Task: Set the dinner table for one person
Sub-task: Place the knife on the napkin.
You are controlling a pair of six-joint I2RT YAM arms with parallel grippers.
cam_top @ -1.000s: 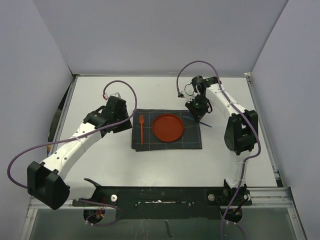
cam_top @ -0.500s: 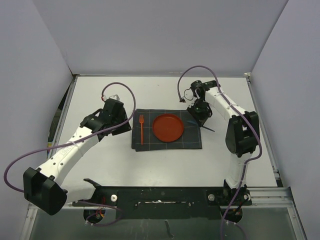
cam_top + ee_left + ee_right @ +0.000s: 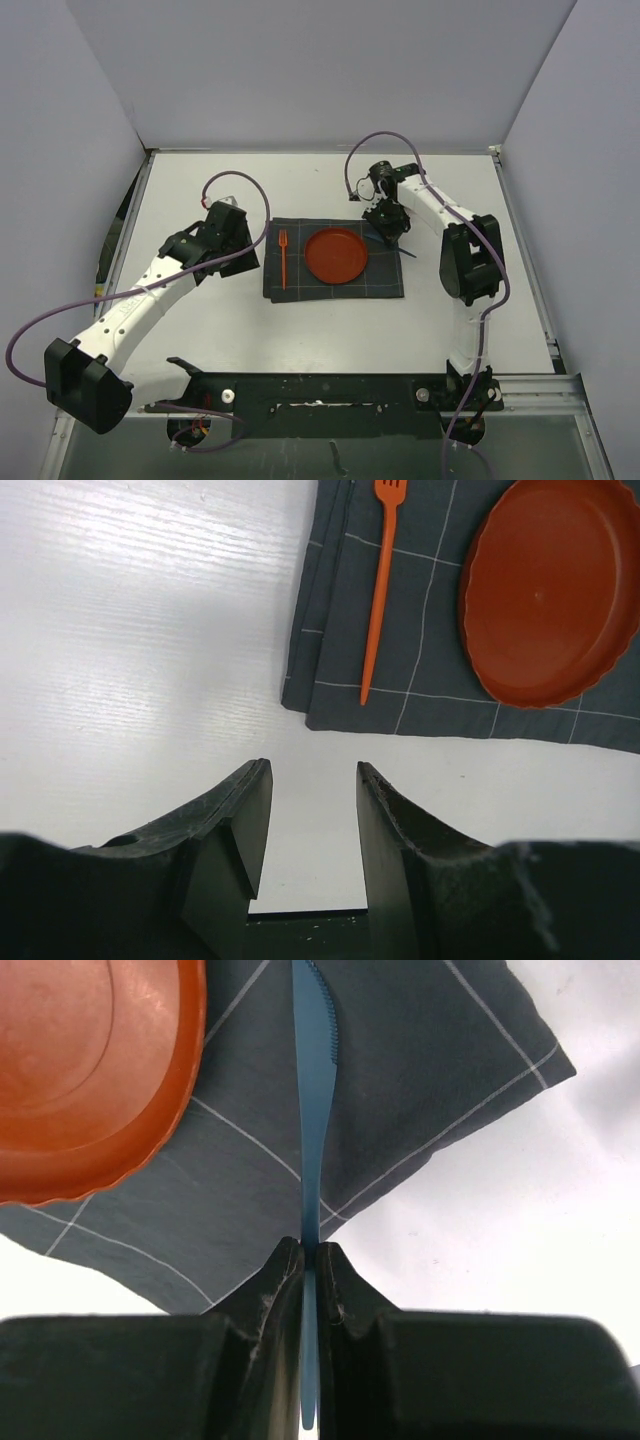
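The right claw [image 3: 310,1250] is clamped on a thin blue plastic knife [image 3: 315,1110]. Its serrated blade projects straight ahead of the fingers, over a dark grey cloth mat [image 3: 420,1090] with fine white grid lines. The handle end is visible between the fingers. Ahead and to the left sits a glossy orange-red round plate [image 3: 90,1070] with a scalloped rim, cut off by the frame.

The left claw [image 3: 312,780] stands apart and empty over the dinner table [image 3: 130,630], which is white and faintly grained. Ahead of it, a slim orange fork [image 3: 380,590] lies on the mat, its tines partly cut off.
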